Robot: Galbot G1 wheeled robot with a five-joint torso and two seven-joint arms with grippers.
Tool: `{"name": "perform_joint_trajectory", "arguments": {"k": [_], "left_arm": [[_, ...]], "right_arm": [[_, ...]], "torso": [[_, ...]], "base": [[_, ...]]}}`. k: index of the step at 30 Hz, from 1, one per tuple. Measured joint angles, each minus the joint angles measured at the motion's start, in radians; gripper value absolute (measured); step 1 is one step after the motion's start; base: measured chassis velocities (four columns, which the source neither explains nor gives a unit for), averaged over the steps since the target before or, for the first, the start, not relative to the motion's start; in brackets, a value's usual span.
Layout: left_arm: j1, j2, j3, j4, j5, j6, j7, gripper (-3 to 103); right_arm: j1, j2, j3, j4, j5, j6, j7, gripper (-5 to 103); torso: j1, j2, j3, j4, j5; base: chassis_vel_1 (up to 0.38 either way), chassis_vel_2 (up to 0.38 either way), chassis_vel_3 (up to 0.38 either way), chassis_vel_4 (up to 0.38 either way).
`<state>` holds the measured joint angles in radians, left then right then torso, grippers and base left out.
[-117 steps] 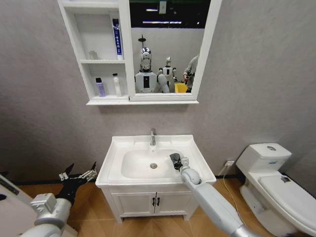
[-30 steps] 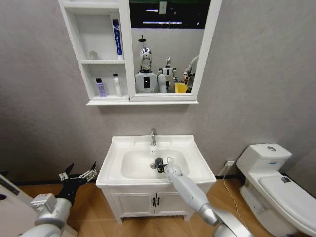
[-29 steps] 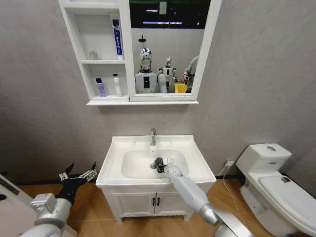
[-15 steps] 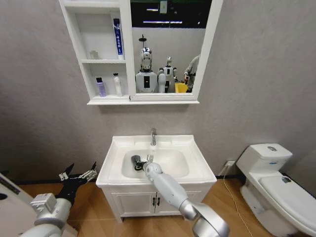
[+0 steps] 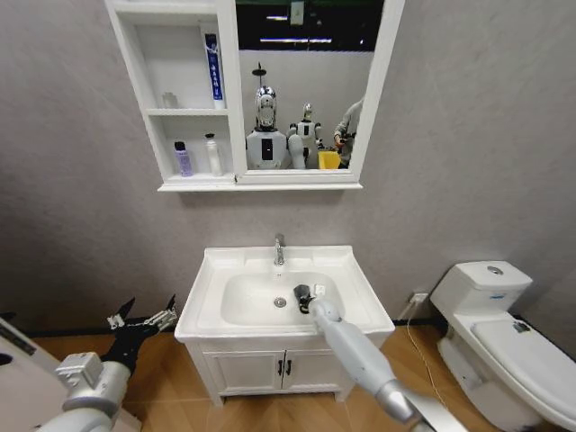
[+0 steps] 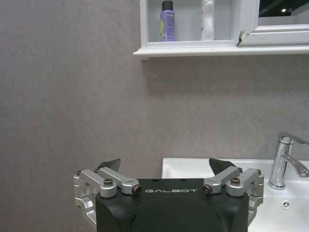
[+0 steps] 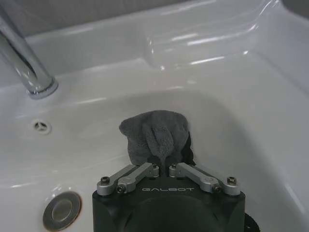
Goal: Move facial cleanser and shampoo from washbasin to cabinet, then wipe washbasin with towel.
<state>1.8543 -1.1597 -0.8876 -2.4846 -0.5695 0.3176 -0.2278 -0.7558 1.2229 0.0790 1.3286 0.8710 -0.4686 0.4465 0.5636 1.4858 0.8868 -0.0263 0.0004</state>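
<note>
Towel, small dark grey folded cloth (image 5: 301, 294), sits inside the oval bowl of the white rectangular ceramic washbasin (image 5: 209, 317) in the head view, just right of the drain (image 5: 280, 302), w/ the right gripper (image 5: 304, 298) on it and the long white arm reaching in from lower right. Placement fits wiping: cloth pressed low on the bowl wall so the arm can drag it across. Chrome tap (image 5: 278, 251) stands behind, apart from the cloth. White wall-hung cabinet (image 5: 152, 150) w/ open shelves at left and mirror at right hangs above; its lowest shelf holds a small purple bottle (image 5: 183, 159) and a white bottle (image 5: 212, 155), so the moving part looks done and wiping is the step in hand, judging by the layout. Left gripper (image 5: 142, 325) is parked low at the basin's left side, well apart from it. Left wrist view: left gripper (image 6: 169, 170) has its jaws spread wide and empty, facing the grey wall, basin edge (image 6: 193, 166) beyond it; idle, kept out of the way. Right wrist view: right gripper (image 7: 164, 167) has its fingers drawn together, clamping a bunched fold of the towel (image 7: 154, 133), which is against the bowl surface (image 7: 231, 125) to the right of tap base (image 7: 41, 87) and drain (image 7: 62, 211); tight pinch presumably keeps the cloth from slipping during strokes.
</note>
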Motion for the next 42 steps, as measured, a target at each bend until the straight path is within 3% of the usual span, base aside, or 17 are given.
{"name": "perform_joint_trajectory", "arguments": {"k": [1, 2, 4, 5, 8, 13, 23, 26, 30, 35, 39, 42], "left_arm": [[0.0, 0.0, 0.0, 0.0, 0.0, 0.0, 0.001, 100], [0.0, 0.0, 0.0, 0.0, 0.0, 0.0, 0.001, 100], [0.0, 0.0, 0.0, 0.0, 0.0, 0.0, 0.0, 100], [0.0, 0.0, 0.0, 0.0, 0.0, 0.0, 0.0, 100], [0.0, 0.0, 0.0, 0.0, 0.0, 0.0, 0.0, 100], [0.0, 0.0, 0.0, 0.0, 0.0, 0.0, 0.0, 100], [0.0, 0.0, 0.0, 0.0, 0.0, 0.0, 0.0, 100], [0.0, 0.0, 0.0, 0.0, 0.0, 0.0, 0.0, 100], [0.0, 0.0, 0.0, 0.0, 0.0, 0.0, 0.0, 100], [0.0, 0.0, 0.0, 0.0, 0.0, 0.0, 0.0, 100], [0.0, 0.0, 0.0, 0.0, 0.0, 0.0, 0.0, 100], [0.0, 0.0, 0.0, 0.0, 0.0, 0.0, 0.0, 100]], "right_arm": [[-0.027, -0.045, 0.032, 0.063, -0.004, 0.024, -0.027, 4], [-0.027, -0.045, 0.032, 0.063, -0.004, 0.024, -0.027, 4], [-0.083, -0.142, 0.11, 0.153, -0.051, 0.054, -0.058, 4], [-0.083, -0.142, 0.11, 0.153, -0.051, 0.054, -0.058, 4], [-0.129, -0.233, 0.151, 0.199, -0.056, 0.069, -0.098, 4], [-0.128, -0.255, 0.157, 0.148, -0.07, 0.119, -0.18, 4], [-0.015, -0.239, 0.125, 0.015, -0.095, 0.162, -0.23, 3], [0.041, -0.213, 0.108, -0.066, -0.098, 0.181, -0.246, 19], [0.049, -0.205, 0.099, -0.076, -0.089, 0.183, -0.253, 29], [0.035, -0.201, 0.096, -0.043, -0.07, 0.183, -0.254, 51], [0.016, -0.212, 0.099, -0.023, -0.069, 0.182, -0.256, 62], [0.002, -0.217, 0.103, -0.017, -0.081, 0.182, -0.257, 62]], "torso": [[0.0, 0.0, 0.0, 0.0001, 0.0003], [0.0, 0.0, 0.0, 0.0001, 0.0003], [0.0, 0.0, 0.0, -0.0006, -0.0004], [0.0, 0.0, 0.0, -0.0006, -0.0004], [0.0, 0.0, 0.0, -0.0007, -0.0003], [0.0, 0.0, 0.0, -0.0002, 0.0003], [0.0, 0.0, 0.0, -0.0001, -0.0005], [0.0, 0.0, 0.0, 0.0002, -0.0005], [0.0, 0.0, 0.0, 0.0, -0.0003], [0.0, 0.0, 0.0, 0.0002, -0.0004], [0.0, 0.0, 0.0, 0.0, -0.0005], [0.0, 0.0, 0.0, -0.0001, -0.0004]], "base": [[0.0, 0.0, 0.0, 0.0], [0.0, 0.0, 0.0, 0.0], [0.0, 0.0, 0.0, 0.0], [0.0, 0.0, 0.0, 0.0], [0.0, 0.0, 0.0, 0.0], [0.0, 0.0, 0.0, 0.0], [0.0, 0.0, 0.0, 0.0], [0.0, 0.0, 0.0, 0.0], [0.0, 0.0, 0.0, 0.0], [0.0, 0.0, 0.0, 0.0], [0.0, 0.0, 0.0, 0.0], [0.0, 0.0, 0.0, 0.0]]}}
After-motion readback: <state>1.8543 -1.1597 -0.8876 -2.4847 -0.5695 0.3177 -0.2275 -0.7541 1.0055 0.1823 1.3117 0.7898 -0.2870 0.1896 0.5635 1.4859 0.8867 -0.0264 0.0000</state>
